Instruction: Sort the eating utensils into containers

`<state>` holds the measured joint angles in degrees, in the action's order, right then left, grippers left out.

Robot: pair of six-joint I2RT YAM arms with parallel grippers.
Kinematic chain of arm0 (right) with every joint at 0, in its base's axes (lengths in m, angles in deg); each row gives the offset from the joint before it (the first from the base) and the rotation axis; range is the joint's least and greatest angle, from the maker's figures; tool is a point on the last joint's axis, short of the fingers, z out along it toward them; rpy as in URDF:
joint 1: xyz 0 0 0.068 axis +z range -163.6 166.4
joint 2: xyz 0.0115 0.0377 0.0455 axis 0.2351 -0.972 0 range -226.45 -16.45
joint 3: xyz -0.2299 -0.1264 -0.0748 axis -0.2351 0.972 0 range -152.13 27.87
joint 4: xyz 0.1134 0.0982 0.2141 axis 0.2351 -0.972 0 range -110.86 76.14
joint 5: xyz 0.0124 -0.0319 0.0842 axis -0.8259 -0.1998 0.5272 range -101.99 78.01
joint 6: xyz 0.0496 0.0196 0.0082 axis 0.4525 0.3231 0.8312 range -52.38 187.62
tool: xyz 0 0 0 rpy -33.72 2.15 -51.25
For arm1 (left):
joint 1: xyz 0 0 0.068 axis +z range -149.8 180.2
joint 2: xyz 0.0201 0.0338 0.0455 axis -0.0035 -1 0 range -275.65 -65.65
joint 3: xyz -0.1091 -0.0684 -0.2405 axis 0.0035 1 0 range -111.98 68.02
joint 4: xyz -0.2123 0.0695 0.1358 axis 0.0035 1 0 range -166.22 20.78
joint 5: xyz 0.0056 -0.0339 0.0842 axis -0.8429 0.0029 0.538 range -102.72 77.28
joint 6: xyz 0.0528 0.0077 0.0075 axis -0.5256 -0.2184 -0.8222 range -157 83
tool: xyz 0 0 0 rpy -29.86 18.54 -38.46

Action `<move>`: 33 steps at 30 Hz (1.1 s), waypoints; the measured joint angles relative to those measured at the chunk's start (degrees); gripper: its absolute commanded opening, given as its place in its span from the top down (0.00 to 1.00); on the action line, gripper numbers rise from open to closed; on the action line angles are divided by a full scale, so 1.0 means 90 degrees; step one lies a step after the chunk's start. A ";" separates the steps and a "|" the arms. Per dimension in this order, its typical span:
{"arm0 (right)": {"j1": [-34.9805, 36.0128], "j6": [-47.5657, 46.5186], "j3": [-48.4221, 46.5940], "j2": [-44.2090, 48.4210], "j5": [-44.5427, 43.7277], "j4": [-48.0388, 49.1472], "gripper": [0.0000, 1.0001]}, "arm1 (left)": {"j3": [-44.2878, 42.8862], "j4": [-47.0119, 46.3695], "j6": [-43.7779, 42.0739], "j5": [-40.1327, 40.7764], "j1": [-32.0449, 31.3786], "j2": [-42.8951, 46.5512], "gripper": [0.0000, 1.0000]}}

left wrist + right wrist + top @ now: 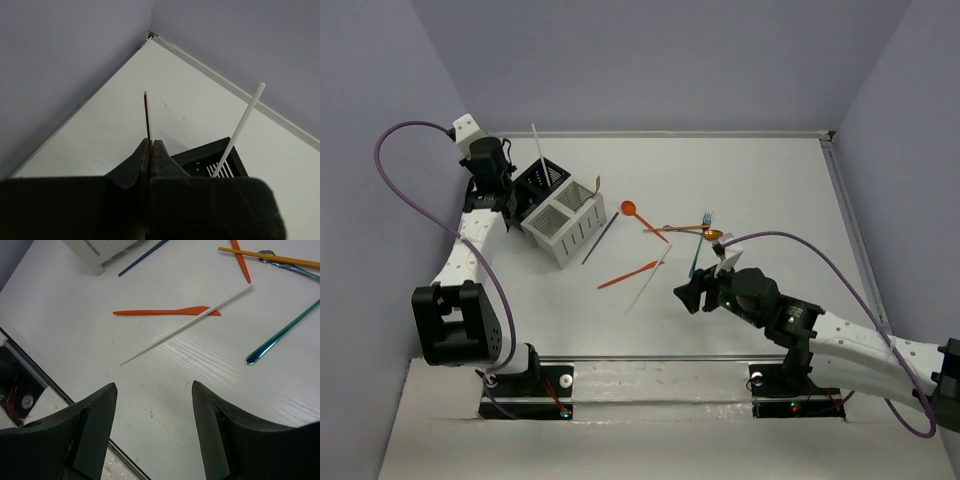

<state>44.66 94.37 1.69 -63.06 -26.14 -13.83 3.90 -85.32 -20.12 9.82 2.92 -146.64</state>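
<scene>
Eating utensils [628,274] lie loose on the tabletop [770,180] while the left gripper [151,145], clamped on 1 thin dark stick [147,115] beside the black caddy [210,152], must next slot it in, and the open right gripper [154,386] hovers above a white stick [185,325], ready to descend.

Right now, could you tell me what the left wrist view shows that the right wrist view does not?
Left wrist only: the left gripper shut on a thin brownish stick, near the black caddy holding a leaning white stick. Right wrist only: the right gripper open, with an orange knife, a loose white stick and a teal utensil lying beyond it. Both: the white table.
</scene>
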 measured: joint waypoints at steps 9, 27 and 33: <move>0.0000 -0.0019 0.0000 -0.0248 0.0075 0.0119 0.33 | 0.0046 -0.0610 -0.0226 -0.0087 0.0000 -0.0170 0.68; 0.0000 0.0141 -0.0355 -0.1081 -0.0391 -0.0024 0.37 | 0.0019 -0.0299 0.0359 -0.1030 -0.0374 0.0248 0.10; 0.0000 0.0367 -0.1005 -0.2227 -0.0729 -0.0282 0.44 | -0.0131 -0.0007 0.0617 -0.1773 -0.1307 0.1372 0.09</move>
<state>44.66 97.67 -7.35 -83.11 -32.70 -16.36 2.72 -85.39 -14.57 -6.13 -8.84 -134.29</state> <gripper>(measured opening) 0.602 0.910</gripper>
